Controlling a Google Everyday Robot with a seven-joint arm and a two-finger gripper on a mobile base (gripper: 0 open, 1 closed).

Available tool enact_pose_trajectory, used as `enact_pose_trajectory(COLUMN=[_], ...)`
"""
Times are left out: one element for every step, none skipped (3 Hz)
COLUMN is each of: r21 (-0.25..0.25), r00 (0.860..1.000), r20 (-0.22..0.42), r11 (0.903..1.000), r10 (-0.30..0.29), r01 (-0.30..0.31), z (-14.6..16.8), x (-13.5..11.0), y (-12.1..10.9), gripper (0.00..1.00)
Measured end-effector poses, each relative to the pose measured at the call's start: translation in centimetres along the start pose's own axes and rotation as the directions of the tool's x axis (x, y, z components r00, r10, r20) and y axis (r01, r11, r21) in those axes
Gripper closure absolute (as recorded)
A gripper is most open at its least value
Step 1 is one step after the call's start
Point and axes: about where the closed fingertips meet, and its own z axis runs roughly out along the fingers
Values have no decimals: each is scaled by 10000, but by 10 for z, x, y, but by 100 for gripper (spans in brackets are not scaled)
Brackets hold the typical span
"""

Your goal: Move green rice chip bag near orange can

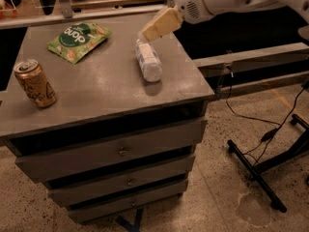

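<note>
- We see the green rice chip bag (78, 41) lying flat on the far left part of the grey cabinet top (101, 98), printed face up, with nothing touching it.
- The orange can (35, 84) stands upright near the left edge on the near side, well apart from the bag, with bare top between them.
- The gripper (146, 34) hangs over the far right part of the top, above the far end of a clear plastic bottle (148, 61) that lies on its side. It is off to the right of the bag and not touching it.
- We cannot tell how far the gripper is open; we see nothing held in it.
- We judge the bag to be light and soft: a thin, air-puffed pouch that gives under pressure, with a slick film skin and brittle chips inside.
- Lying so flat, it offers little height to close on. We would pinch a sealed edge or a raised corner, or come down across its narrower width so the film bunches up between the jaws.
- A gentle squeeze should do; a hard one could crush the chips or let the film slip out.
- Being so light, the bag may slide across the top if nudged sideways, so we would come at it from above, and keep clear of the bottle, which could roll.
</note>
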Motion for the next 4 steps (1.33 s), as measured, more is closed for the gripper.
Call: enact_pose_trajectory(r21=[16, 361, 1140, 1630], r00=[10000, 9999, 10000, 9975], r20=[-4, 93, 73, 180], r11=[10000, 9992, 9935, 9845], r10=[5, 140, -51, -686], r01=[-5, -143, 43, 648], z=[-1, 12, 56, 104], x=[1, 10, 32, 40], y=[-1, -3, -17, -37], gripper=[0, 0, 0, 0])
